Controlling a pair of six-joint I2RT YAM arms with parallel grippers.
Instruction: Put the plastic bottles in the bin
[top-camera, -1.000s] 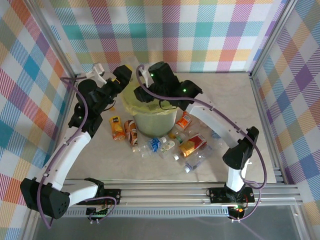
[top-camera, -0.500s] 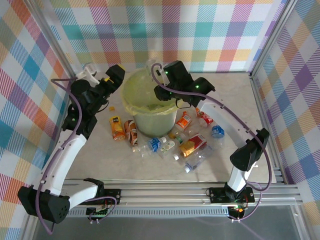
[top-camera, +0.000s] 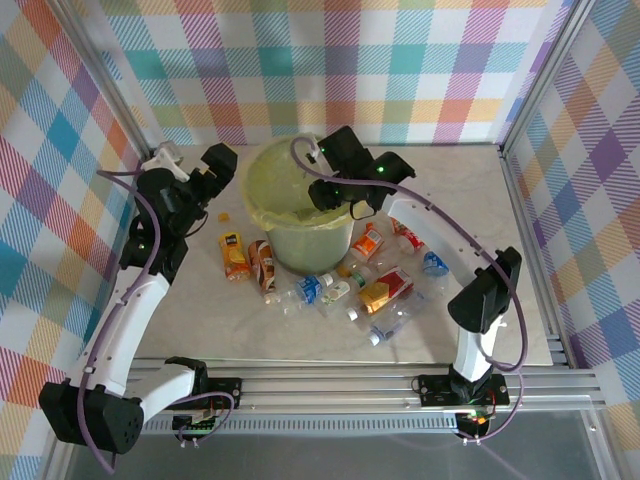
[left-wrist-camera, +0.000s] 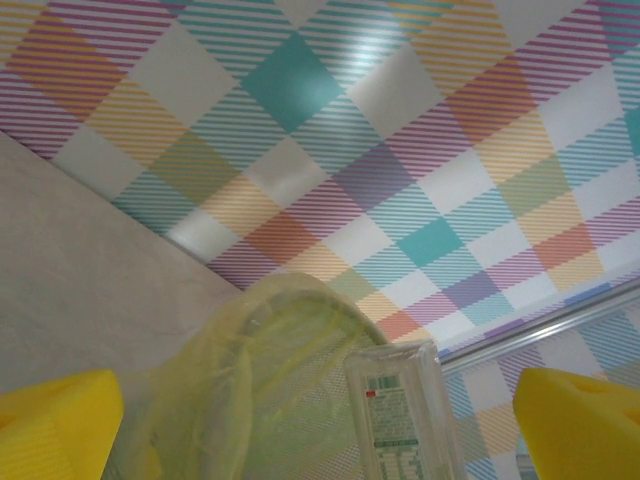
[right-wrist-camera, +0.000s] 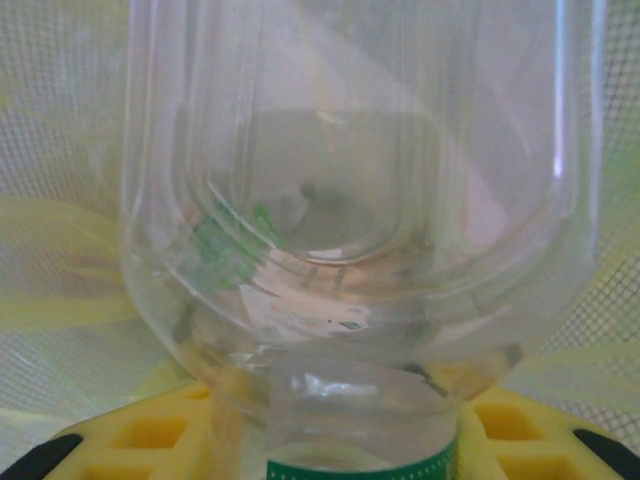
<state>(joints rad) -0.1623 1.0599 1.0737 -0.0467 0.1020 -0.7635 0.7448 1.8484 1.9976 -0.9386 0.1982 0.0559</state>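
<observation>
Showing the round pale green bin (top-camera: 300, 238) towards the back of a matt, stone-patterned beige table (top-camera: 480, 200). A translucent yellow-green bag (left-wrist-camera: 225, 400) lines the bin, its crinkled film folded out over the rim.

The right gripper (top-camera: 328, 195) reaches over the bin's right rim, and its black wrist hides part of the opening. Its yellow fingers (right-wrist-camera: 150, 432) are pinched on the neck of a clear bottle (right-wrist-camera: 350, 200). This bottle is smooth and ribbed, with a green band at the neck, and it hangs over the bag's mouth. From the left wrist it appears as a flat-sided clear body with a white printed label.

The left gripper (top-camera: 215, 160) hovers just left of the bin, apart from it. Its yellow fingertips (left-wrist-camera: 55, 425) are spread wide and hold nothing.

Loose bottles (top-camera: 330, 290) lie on their sides on the table in front and to the right of the bin, crowded together. They include:
- an orange-labelled bottle (top-camera: 234, 254), next to
- a brown-labelled bottle (top-camera: 262, 265);
- a red-labelled bottle (top-camera: 408, 237);
- a blue-labelled bottle (top-camera: 434, 263).

Pastel plaid walls (top-camera: 400, 70) enclose the table, edged by an aluminium rail (left-wrist-camera: 540, 335).
</observation>
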